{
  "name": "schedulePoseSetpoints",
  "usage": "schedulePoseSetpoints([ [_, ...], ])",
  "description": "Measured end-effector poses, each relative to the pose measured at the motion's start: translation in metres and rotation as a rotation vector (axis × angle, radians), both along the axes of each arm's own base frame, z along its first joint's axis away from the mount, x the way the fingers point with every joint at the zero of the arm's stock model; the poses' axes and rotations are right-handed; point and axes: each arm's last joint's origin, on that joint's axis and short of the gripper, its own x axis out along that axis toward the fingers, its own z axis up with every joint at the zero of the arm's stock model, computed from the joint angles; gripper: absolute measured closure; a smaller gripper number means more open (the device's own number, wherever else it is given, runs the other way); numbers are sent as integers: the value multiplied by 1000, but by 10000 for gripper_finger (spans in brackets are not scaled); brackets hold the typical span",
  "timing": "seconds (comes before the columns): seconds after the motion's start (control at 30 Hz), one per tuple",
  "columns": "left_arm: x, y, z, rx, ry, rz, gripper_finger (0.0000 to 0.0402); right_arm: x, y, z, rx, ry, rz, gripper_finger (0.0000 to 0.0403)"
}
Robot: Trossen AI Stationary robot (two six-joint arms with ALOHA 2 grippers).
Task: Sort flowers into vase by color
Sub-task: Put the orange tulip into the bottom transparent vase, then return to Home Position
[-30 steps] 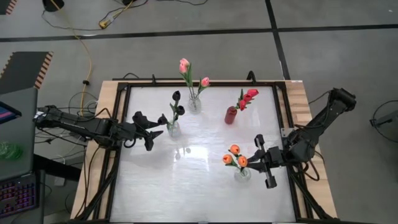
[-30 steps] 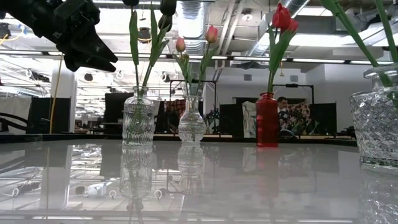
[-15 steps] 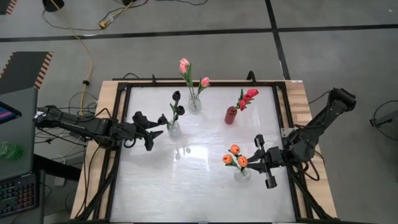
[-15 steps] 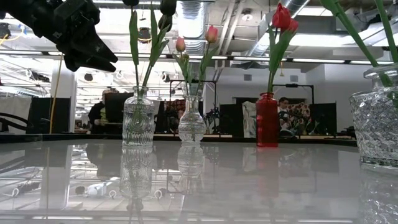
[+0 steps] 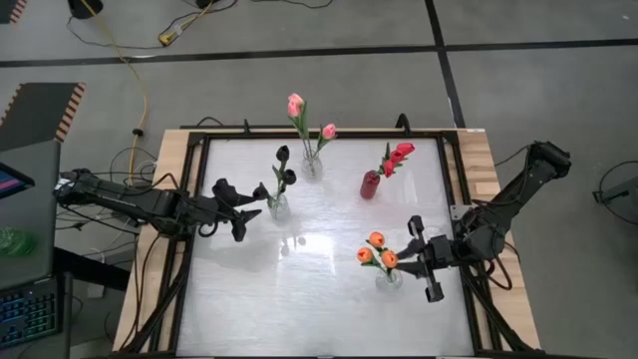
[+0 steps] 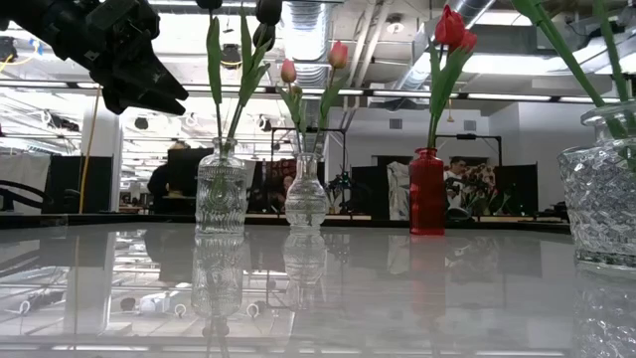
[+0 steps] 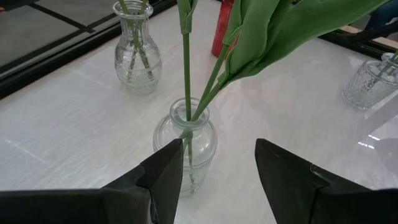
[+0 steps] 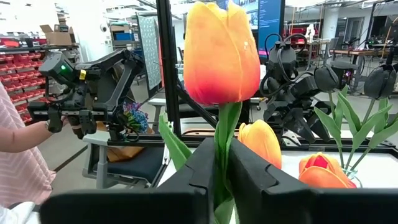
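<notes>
Three orange tulips (image 5: 377, 254) stand in a clear glass vase (image 5: 388, 279) near the table's right front. My right gripper (image 8: 221, 180) is level with them, coming from the right, shut on one stem. Black tulips (image 5: 283, 170) stand in a clear vase (image 7: 185, 146) at the left. My left gripper (image 7: 217, 168) is open just short of that vase, a finger toward either side, touching nothing. Pink tulips (image 5: 299, 110) and red tulips (image 5: 397, 155) stand in their own vases at the back. My right gripper pinches the stem (image 8: 222, 134) of the tallest orange tulip between its two fingers, a little below the head. The fingers lie level, coming from the table's right side, across the stem. The tulip stands upright; its lower stem is hidden behind the fingers.
A clear vase (image 5: 312, 165) with the pink tulips and a red vase (image 5: 371, 184) stand toward the far edge. A black frame (image 5: 194, 199) runs round the white tabletop. A person's arm (image 8: 18, 137) shows in the room beyond. The table's near middle holds no objects.
</notes>
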Motion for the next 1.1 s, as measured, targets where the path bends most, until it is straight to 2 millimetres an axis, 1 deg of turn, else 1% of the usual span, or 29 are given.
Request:
schedulePoseSetpoints([
  [0.23,0,0,0,0,1,0,215,0,0,0,-1,1,0,275],
  [0.4,0,0,0,0,0,0,215,-3,-1,2,6,-6,5,253],
  [0.57,0,0,0,0,0,0,215,-14,-5,9,14,-11,29,249],
  [0.67,0,0,0,0,0,0,215,-23,-9,8,37,33,50,249],
  [0.8,0,0,0,0,0,0,215,-29,-12,0,89,138,59,249],
  [1.1,0,0,0,0,0,0,215,-32,-14,-19,127,324,62,249],
])
